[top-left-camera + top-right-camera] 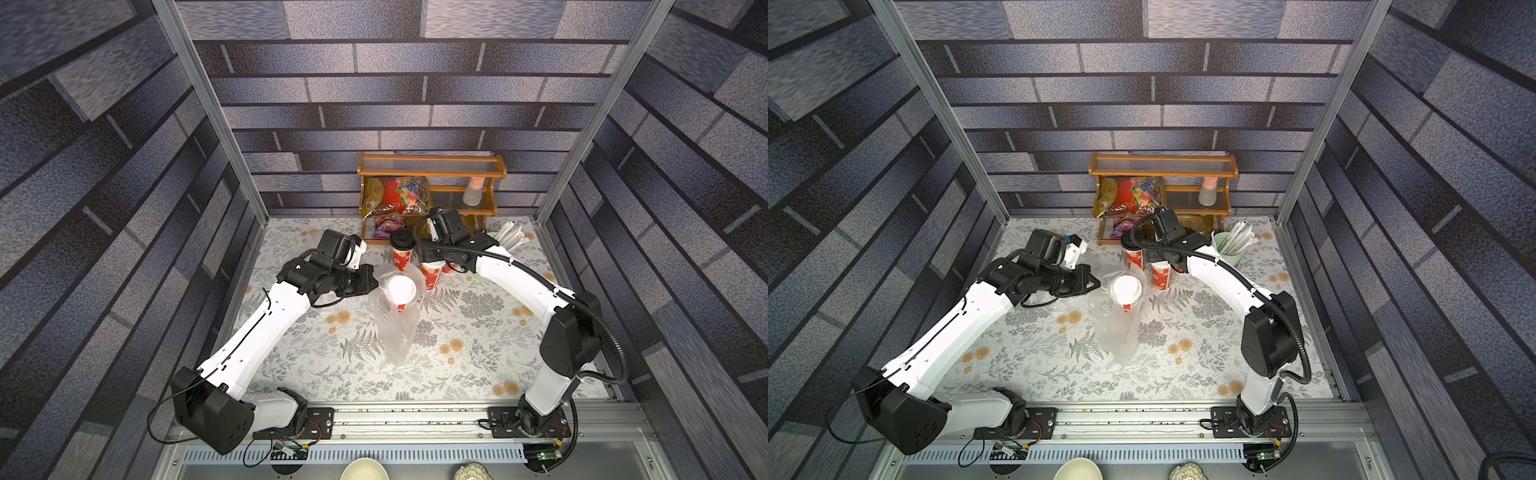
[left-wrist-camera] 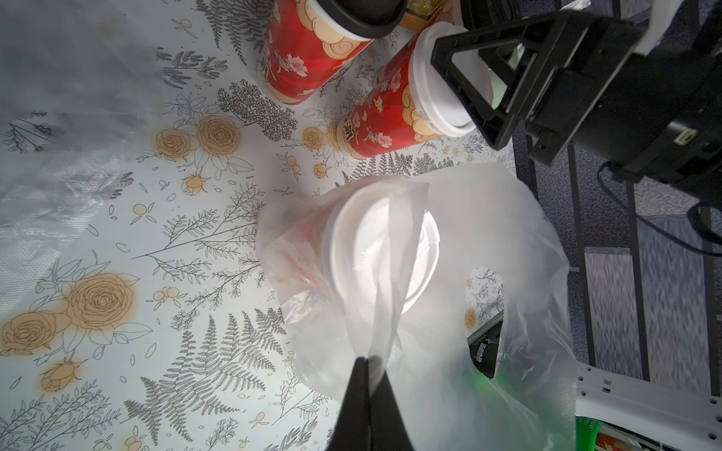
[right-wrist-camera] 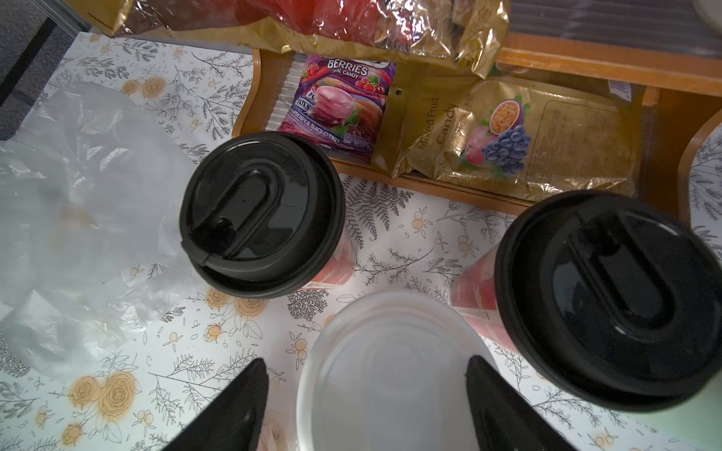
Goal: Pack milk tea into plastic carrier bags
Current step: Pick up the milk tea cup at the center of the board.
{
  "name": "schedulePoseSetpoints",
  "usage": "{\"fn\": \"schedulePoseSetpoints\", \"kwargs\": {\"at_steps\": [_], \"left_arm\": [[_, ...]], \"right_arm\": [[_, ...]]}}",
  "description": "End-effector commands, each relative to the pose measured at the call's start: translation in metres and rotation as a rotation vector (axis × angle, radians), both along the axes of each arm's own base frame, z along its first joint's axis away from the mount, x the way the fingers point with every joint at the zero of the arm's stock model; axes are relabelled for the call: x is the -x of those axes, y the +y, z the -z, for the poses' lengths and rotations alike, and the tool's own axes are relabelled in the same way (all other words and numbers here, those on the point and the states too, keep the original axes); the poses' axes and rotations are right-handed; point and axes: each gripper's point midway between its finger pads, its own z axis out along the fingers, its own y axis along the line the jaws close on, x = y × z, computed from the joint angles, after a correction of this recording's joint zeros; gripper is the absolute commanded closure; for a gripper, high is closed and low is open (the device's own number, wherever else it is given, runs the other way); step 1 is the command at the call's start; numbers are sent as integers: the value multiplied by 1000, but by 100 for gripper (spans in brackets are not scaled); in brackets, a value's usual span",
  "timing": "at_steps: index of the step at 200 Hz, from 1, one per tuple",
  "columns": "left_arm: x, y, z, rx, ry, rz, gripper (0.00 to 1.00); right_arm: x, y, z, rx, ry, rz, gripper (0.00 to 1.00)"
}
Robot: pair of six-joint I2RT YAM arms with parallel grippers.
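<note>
A clear plastic carrier bag [image 1: 397,332] stands mid-table in both top views, with a white-lidded red milk tea cup [image 1: 401,291] upright inside it. My left gripper [image 2: 367,360] is shut on a handle strip of that bag, which is stretched across the cup's lid [image 2: 385,250]. Just behind the bag stand a black-lidded cup [image 1: 402,245], a white-lidded cup [image 2: 386,113] and a second black-lidded cup [image 3: 609,296]. My right gripper [image 3: 367,363] is open, its jaws on either side of the white lid [image 3: 390,375], with a gap on one side. A second bag [image 3: 78,195] lies crumpled beside the left arm.
A wooden rack [image 1: 432,166] at the back wall holds snack packets [image 1: 395,195] and a pink-capped bottle [image 1: 473,191]. A pale green cup of white straws [image 1: 1229,245] stands to the right of the cups. Metal frame posts bound the table at both sides.
</note>
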Motion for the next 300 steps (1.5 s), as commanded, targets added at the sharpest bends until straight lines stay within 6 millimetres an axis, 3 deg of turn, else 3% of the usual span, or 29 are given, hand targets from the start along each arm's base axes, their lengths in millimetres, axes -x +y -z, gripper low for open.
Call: {"fn": "schedulePoseSetpoints", "kwargs": {"at_steps": [1, 20, 64, 108, 165, 247, 300], "left_arm": [[5, 0, -2, 1, 12, -2, 100], [5, 0, -2, 2, 13, -3, 100], [6, 1, -1, 0, 16, -6, 100], [6, 1, 0, -1, 15, -6, 100], [6, 1, 3, 0, 21, -8, 100], [7, 1, 3, -3, 22, -13, 100], [7, 2, 2, -3, 22, -18, 100]], "right_arm": [[1, -4, 19, 18, 35, 10, 20], [1, -4, 16, 15, 32, 8, 21], [2, -4, -12, -4, -14, -1, 20], [4, -13, -11, 9, -26, 11, 17], [5, -17, -27, -6, -64, 13, 17], [0, -21, 9, 7, -1, 21, 15], [1, -18, 18, -3, 14, 7, 14]]}}
